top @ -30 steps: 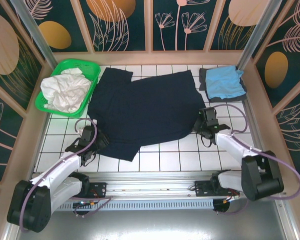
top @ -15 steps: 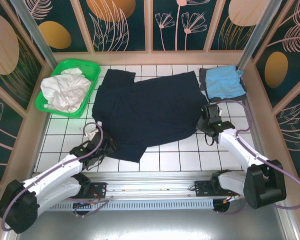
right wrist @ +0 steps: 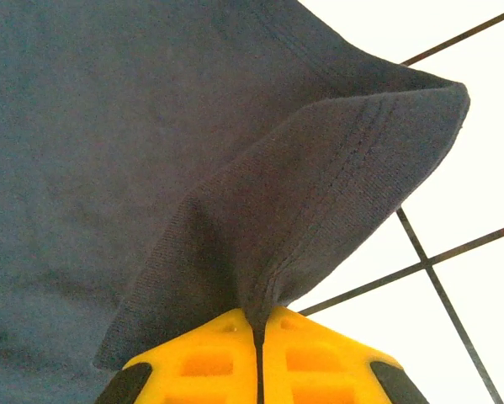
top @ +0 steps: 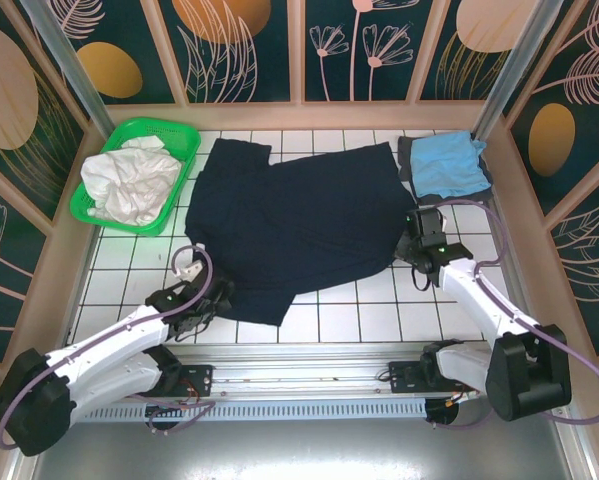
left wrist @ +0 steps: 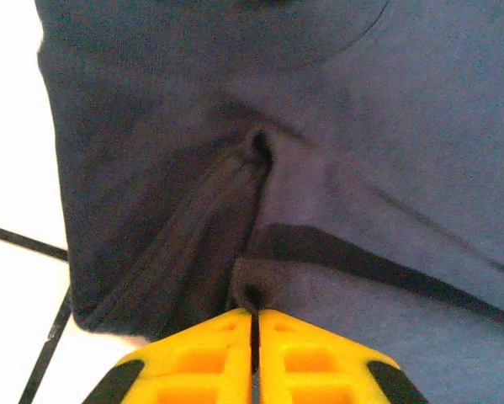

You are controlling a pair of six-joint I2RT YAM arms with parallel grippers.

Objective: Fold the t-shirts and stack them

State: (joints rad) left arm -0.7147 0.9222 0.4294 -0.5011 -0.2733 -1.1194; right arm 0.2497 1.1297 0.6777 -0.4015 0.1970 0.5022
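Left gripper (left wrist: 253, 316) has its yellow jaws pressed together on a small fold of the navy shirt (left wrist: 361, 168), pinched at the cloth's near-left edge, where a ridge of fabric runs up from the tips. A second ago those jaws already held the shirt there. Since then the left arm has shifted only slightly, and in the top view the left gripper (top: 217, 293) still sits on the hem.

Right gripper (right wrist: 258, 324) is likewise closed, pinching a stitched hem corner of the same shirt that stands up off the table (right wrist: 470, 210). It held this grip a second ago too, and in the top view the right gripper (top: 414, 243) has shifted slightly rightward and away from the bases.

From above, the navy shirt (top: 294, 225) lies spread across the middle of the tiled table between both grippers, its right edge drawn a little closer to the far-right pile. That pile is a blue shirt (top: 447, 165) folded on a grey shirt (top: 406, 160), unmoved. At far left the basket (top: 89, 213) holds white cloth (top: 129, 180), also unchanged.
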